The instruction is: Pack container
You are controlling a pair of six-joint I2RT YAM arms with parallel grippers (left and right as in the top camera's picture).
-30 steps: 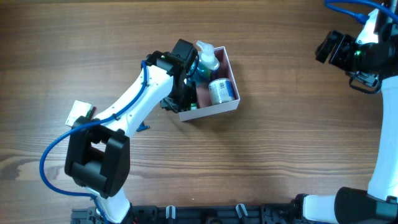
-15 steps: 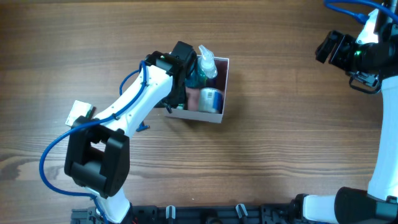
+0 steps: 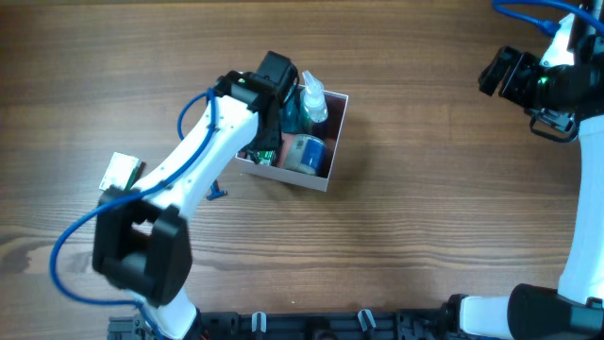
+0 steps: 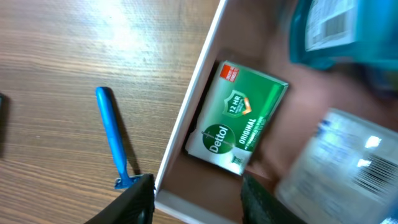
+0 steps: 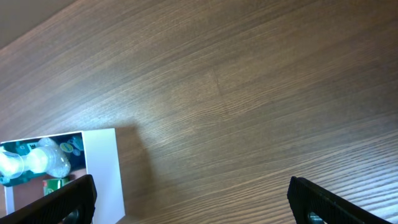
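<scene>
Overall, the wooden counter fills every view. The left arm reaches from the near edge up to the centre-left area. The right arm stands at the far right, well apart from all items.

The container sits on the counter left of centre, turned at a slight angle, with white walls and a pink floor. The wrist of the left arm hangs over its left side.

The left claw is released. Its fingers stand apart at a near corner of the container, one outside the wall and one above the floor, and the gap between them is wider than the thin wall.

The right claw is released, spread wide over bare wood, with nothing between its fingers.

Contents of the container:
- A teal bottle with a white pump top, at the far side.
- A white jar with a blue label, near the right wall.
- A green soap box, flat on the floor beside the left wall.

A blue razor lies on the counter just outside the left wall. A small white packet lies further left, well apart from the container.
</scene>
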